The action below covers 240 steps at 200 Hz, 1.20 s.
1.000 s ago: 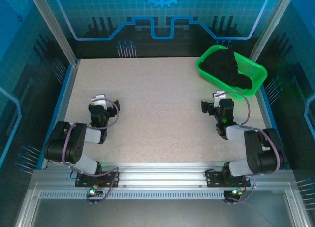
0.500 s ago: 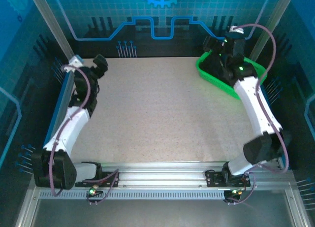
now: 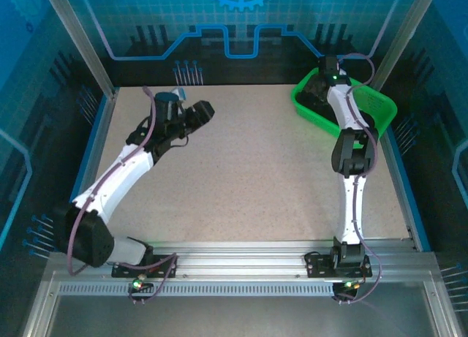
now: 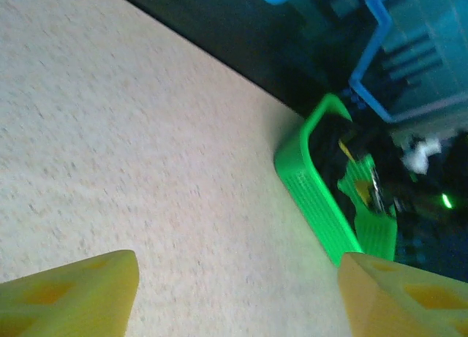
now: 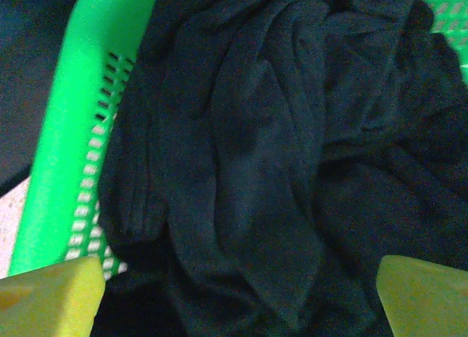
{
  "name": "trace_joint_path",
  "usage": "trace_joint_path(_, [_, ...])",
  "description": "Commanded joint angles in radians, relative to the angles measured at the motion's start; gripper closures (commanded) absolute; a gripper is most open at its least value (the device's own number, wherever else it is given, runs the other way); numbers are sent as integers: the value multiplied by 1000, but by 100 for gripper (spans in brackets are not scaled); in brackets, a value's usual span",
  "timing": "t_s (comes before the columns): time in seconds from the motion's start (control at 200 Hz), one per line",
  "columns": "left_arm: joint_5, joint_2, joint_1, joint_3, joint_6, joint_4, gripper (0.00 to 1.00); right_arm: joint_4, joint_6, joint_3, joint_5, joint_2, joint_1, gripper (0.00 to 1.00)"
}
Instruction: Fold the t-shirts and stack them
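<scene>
The black t-shirts lie crumpled together in a green mesh basket at the table's back right corner. My right gripper hangs over the pile with its yellow fingertips wide apart and nothing pinched between them. From above, the right gripper points down into the basket, where dark fabric shows beside the arm. My left gripper is over the bare table at the back left, pointing right towards the basket. It is open, with only tabletop between its fingertips.
The speckled beige table is bordered by blue side rails and a dark back wall with blue trim. The right arm's white links cross over the basket's front rim. A metal rail with both arm bases runs along the near edge.
Both arms have unfolded from near the front. The left swung from the left rail towards the back middle. The right has come down from above the basket's far rim towards the pile.
</scene>
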<state>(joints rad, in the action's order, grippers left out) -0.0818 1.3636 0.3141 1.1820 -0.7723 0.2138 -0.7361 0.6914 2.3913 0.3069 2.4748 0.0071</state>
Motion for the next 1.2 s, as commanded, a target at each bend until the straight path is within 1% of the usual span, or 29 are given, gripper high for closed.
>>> trace_joint_path(0.0, [-38, -97, 11, -61, -33, 52, 32, -66, 64, 132, -105, 122, -17, 10])
trace_joint_path(0.055, [-38, -137, 11, -89, -37, 60, 35, -53, 94, 162, -158, 165, -30, 21])
trace_joint_path(0.11, [-33, -174, 11, -111, -37, 73, 38, -48, 125, 173, -173, 186, -39, 37])
trace_joint_path(0.15, [-22, -201, 11, -122, -34, 86, 41, -31, 132, 162, -178, 183, -42, 54])
trace_joint_path(0.18, [-15, -218, 11, -129, -32, 95, 43, -13, 130, 146, -182, 173, -41, 69])
trace_joint_path(0.22, [-3, -244, 11, -139, -33, 106, 47, 12, 130, 117, -183, 148, -41, 87])
trace_joint_path(0.24, [3, -255, 11, -145, -34, 108, 49, 24, 129, 99, -177, 131, -39, 94])
trace_joint_path(0.27, [10, -271, 11, -153, -38, 110, 51, 39, 129, 66, -150, 96, -34, 100])
trace_joint_path(0.325, [15, -290, 11, -167, -46, 110, 54, 95, 126, -28, -90, 9, -16, 100])
trace_joint_path(0.38, [13, -299, 12, -177, -53, 110, 57, 205, 119, -162, -38, -100, 4, 100])
trace_joint_path(0.47, [1, -295, 13, -188, -61, 106, 59, 339, 99, -340, 64, -277, 46, 100])
trace_joint_path(0.61, [-27, -264, 22, -194, -64, 79, 61, 384, 56, -460, 192, -479, 113, 100])
trace_joint_path(0.71, [-53, -225, 27, -184, -68, 56, 61, 429, 29, -529, 234, -612, 160, 100])
trace_joint_path(0.815, [-75, -180, 34, -163, -66, 32, 61, 455, -34, -539, 269, -718, 200, 100])
trace_joint_path(0.885, [-85, -154, 38, -145, -63, 26, 61, 465, -66, -524, 259, -777, 215, 100])
trace_joint_path(1.0, [-75, -136, 42, -125, -60, 31, 61, 471, -164, -474, 261, -855, 263, 100])
trace_joint_path(1.095, [-33, -149, 43, -113, -52, 57, 60, 488, -247, -436, 260, -907, 317, 100])
trace_joint_path(1.195, [60, -179, 43, -86, -21, 133, 59, 471, -321, -384, 254, -927, 396, 100])
